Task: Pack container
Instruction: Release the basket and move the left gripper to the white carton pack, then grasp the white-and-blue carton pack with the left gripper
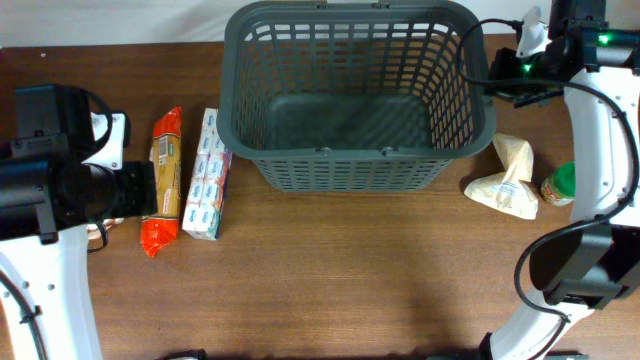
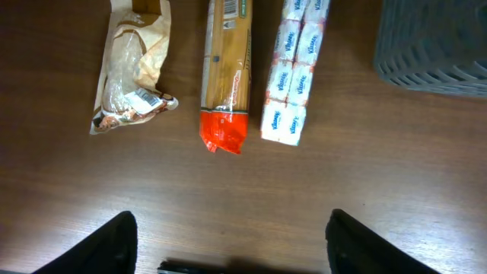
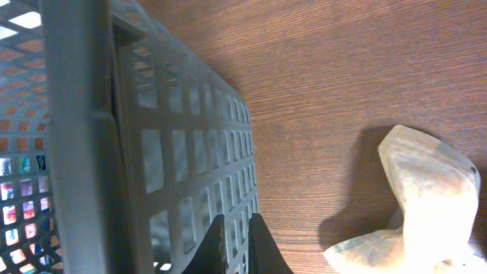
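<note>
The container (image 1: 350, 100) is a large dark grey slotted basket at the back middle of the table, and it looks empty. Its outer wall fills the left of the right wrist view (image 3: 175, 152). My right gripper (image 3: 234, 243) is shut and empty, just outside the basket's right wall, also seen from overhead (image 1: 497, 80). My left gripper (image 2: 232, 228) is open wide and empty above bare table. It is in front of an orange pasta packet (image 2: 224, 76), a white tissue pack (image 2: 293, 68) and a clear beige bag (image 2: 129, 68).
From overhead, the pasta packet (image 1: 164, 180) and tissue pack (image 1: 207, 175) lie left of the basket. A crumpled beige bag (image 1: 510, 178) and a green-lidded jar (image 1: 560, 185) sit to its right. The beige bag also shows in the right wrist view (image 3: 426, 198).
</note>
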You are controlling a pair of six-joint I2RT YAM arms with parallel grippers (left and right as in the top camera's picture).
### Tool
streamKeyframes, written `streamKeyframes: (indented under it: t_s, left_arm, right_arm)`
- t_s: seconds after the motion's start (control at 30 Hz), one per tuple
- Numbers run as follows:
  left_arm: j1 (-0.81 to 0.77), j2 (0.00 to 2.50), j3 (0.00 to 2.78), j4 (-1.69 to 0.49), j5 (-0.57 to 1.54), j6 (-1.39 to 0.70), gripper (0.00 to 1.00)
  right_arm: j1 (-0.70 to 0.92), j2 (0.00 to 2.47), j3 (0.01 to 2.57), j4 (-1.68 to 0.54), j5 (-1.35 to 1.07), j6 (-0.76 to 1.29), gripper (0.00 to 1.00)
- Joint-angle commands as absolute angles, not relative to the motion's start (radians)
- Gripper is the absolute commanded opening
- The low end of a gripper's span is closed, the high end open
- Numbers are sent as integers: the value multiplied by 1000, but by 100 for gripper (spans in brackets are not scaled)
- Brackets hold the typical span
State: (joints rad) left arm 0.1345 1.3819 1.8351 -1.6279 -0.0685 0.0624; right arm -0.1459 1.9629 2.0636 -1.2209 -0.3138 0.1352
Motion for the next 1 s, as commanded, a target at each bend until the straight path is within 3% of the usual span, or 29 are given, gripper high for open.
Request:
streamKeyframes:
  t_s: [0.0,0.17,0.23,0.43,0.53,0.6,0.63,0.7,0.97]
  left_arm:
    - [141,1407,1833,-1623,-9,70,73]
    - [141,1485,1833,-1629,135,152,73]
    - [141,1532,1833,-1634,142,157,76]
    - [141,1688,1833,-1662,186,222,76]
    - [140,1795,1833,-1634,187,273,76]
    - [139,1843,1833,-1616,186,293,74]
    - [138,1866,1833,-1607,185,306,70]
    - [135,1910,1833,-1579,164,311,65]
    - [100,2053,1833,-1434,85,313,67]
  right_arm:
    - [-189,1949,2072,-1214,-275,137,4]
    - [-311,1950,2072,-1207,-275,198,4]
    - [-368,1950,2072,-1209,-276,220,14]
    - [-474,1950,2072,-1223,-276,279,14]
    - [-495,1950,2072,-1247,-276,278,54]
    - [-496,1950,2072,-1260,-276,278,75]
    - [-496,1950,2072,-1261,-276,278,99]
    - [-496,1950,2072,-1260,-276,278,99]
    - [-496,1950,2072,-1260,-276,278,99]
